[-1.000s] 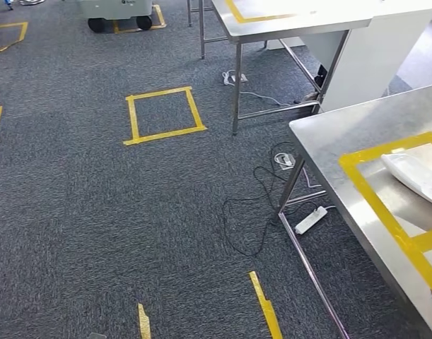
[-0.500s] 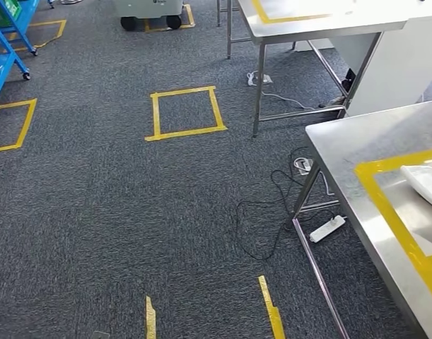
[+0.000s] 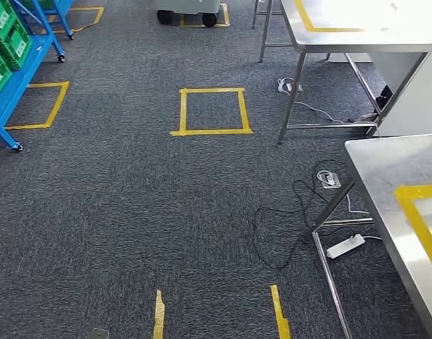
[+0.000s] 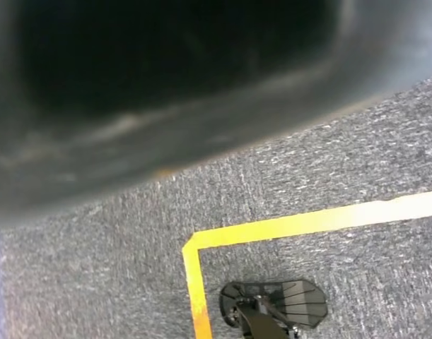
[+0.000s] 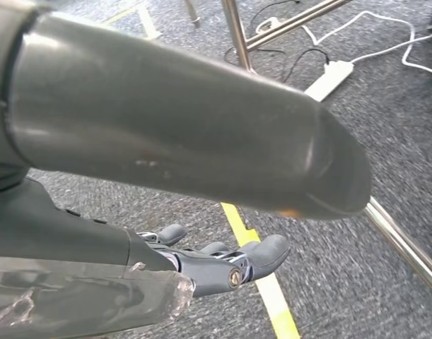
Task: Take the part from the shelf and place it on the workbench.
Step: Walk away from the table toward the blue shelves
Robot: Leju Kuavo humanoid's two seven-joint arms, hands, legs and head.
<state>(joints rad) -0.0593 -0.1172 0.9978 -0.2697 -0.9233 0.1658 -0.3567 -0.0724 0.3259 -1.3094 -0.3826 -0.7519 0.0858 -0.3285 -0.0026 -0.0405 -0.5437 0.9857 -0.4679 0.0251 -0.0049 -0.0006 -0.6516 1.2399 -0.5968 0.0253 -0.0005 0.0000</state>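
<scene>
The blue shelf (image 3: 22, 74) stands at the far left of the head view, holding green bins (image 3: 4, 32); I cannot make out a part in them. The steel workbench (image 3: 382, 180), marked with yellow tape, fills the right edge. In the right wrist view my right hand (image 5: 203, 265) hangs over the carpet, its fingers (image 5: 259, 256) stretched out and apart from the thick thumb (image 5: 176, 134), with nothing in it. In the left wrist view my left hand (image 4: 149, 106) is a dark blur close to the lens, and how its fingers lie is hidden.
A second steel table (image 3: 358, 32) stands at the back right. Black cables (image 3: 290, 215) and a white power strip (image 3: 346, 246) lie on the carpet by the workbench leg. A yellow tape square (image 3: 211, 111) marks the floor ahead, and a white wheeled unit (image 3: 187, 8) sits beyond it.
The camera has turned left: the whole scene has slid right, the blue shelf has come into view, and the white bagged item on the workbench has passed out of the picture.
</scene>
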